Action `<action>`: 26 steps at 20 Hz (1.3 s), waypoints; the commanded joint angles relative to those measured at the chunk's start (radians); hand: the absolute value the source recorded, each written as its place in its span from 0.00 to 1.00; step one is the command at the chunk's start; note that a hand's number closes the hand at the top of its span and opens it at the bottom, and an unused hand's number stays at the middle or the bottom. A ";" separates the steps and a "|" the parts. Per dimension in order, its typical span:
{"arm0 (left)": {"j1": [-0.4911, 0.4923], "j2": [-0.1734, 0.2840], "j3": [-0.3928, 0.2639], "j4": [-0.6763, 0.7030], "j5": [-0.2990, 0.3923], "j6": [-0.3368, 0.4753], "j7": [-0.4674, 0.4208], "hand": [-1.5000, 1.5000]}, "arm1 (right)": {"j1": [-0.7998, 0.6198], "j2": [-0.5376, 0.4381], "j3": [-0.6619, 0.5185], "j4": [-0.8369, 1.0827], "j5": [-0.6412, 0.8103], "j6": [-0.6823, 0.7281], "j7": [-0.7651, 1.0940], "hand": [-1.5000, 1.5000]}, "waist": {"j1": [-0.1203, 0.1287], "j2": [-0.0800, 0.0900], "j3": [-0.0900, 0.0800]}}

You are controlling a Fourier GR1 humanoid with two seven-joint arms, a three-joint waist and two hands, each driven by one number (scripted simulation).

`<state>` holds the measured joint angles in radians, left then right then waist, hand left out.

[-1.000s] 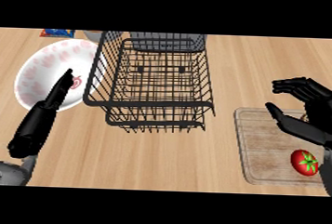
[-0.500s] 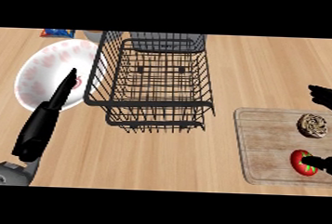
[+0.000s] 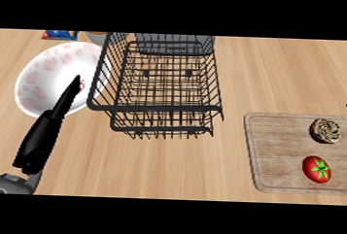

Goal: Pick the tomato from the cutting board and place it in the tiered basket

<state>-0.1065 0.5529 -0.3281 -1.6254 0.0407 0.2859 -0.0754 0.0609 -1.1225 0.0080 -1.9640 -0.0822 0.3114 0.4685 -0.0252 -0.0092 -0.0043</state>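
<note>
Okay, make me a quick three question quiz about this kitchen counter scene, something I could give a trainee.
1. True or false: the tomato lies in the tiered basket.
2. Multiple choice: what shares the cutting board with the tomato? A) a blue packet B) a brown, round, ridged item C) a bowl
3. Fill in: the left robot hand, fingers straight, shows in front of the white ____ with pink marks.

Key
1. False; it lies on the cutting board, right of the basket, with nothing holding it.
2. B; the brown item sits farther back on the board than the tomato.
3. Bowl, left of the basket.
</note>
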 commanded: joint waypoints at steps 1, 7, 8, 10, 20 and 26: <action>-0.029 0.005 0.037 0.033 0.009 -0.029 -0.001 0.50 | 0.020 -0.044 0.020 -0.152 0.028 0.023 0.223 0.00 | 0.008 0.006 0.002; -0.017 -0.051 0.017 -0.019 -0.043 -0.043 0.028 0.50 | -0.080 0.103 0.158 -0.268 0.088 0.006 0.512 0.00 | 0.033 0.010 0.003; -0.005 -0.031 0.052 0.005 -0.032 -0.053 -0.011 0.50 | -0.031 0.126 0.180 -0.350 0.124 -0.026 0.563 0.00 | 0.026 0.008 0.003; -0.041 -0.068 0.029 0.004 -0.054 -0.056 0.038 0.50 | -0.093 0.173 0.254 -0.319 0.186 -0.015 0.631 0.00 | 0.031 0.010 0.003; -0.017 -0.064 0.054 -0.006 -0.062 -0.095 0.018 0.50 | -0.113 0.266 0.471 -0.143 0.491 -0.012 0.706 0.00 | 0.031 0.009 0.004; 0.031 -0.078 0.091 -0.055 -0.072 -0.107 0.037 0.50 | -0.057 0.280 0.427 -0.066 0.530 0.024 0.616 0.00 | 0.027 0.008 0.004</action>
<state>-0.1061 0.4705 -0.2659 -1.6399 -0.0409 0.2038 -0.0515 -0.0171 -0.8634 0.4414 -2.0365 0.4234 0.2804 1.0124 0.0030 -0.0002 -0.0002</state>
